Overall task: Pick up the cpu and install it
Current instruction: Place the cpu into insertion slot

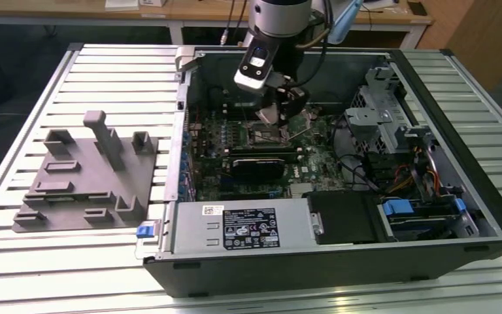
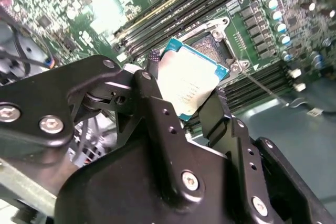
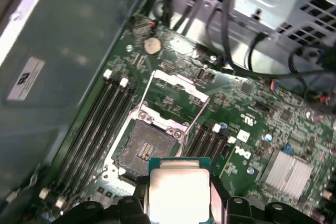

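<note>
Gripper (image 2: pixel 184 78) seemingly around one cpu (image 2: pixel 193 73)

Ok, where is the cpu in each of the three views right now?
Exterior view: it is at the tip of the gripper, above the socket, and is too small to make out clearly.
Second wrist view: the cpu is clamped between the black fingers, with the socket behind it.
First wrist view: the cpu is next to the open socket.
Shared landmark: the socket.
</note>
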`<state>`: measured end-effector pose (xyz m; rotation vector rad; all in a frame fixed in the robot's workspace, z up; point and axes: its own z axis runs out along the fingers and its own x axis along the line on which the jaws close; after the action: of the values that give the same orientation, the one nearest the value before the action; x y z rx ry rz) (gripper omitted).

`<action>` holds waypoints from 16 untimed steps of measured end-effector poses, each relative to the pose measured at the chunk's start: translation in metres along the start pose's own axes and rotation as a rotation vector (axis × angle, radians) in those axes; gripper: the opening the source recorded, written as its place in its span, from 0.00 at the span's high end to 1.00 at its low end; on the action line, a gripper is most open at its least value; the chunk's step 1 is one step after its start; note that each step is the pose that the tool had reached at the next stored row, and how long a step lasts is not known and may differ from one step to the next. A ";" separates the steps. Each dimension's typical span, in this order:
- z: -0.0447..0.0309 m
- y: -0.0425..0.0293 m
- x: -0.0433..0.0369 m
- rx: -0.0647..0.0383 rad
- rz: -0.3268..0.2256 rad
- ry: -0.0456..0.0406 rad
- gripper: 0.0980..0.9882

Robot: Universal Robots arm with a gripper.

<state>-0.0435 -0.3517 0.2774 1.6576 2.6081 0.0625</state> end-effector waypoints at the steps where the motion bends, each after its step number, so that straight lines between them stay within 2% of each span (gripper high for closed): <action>1: 0.0001 0.0000 0.0000 0.000 0.018 -0.0011 0.50; 10: 0.0011 -0.0001 0.0000 0.004 0.180 -0.0112 0.50; 16: 0.0047 -0.0003 0.0001 0.006 0.290 -0.0178 0.50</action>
<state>-0.0436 -0.3517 0.2726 2.0143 2.3369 0.0503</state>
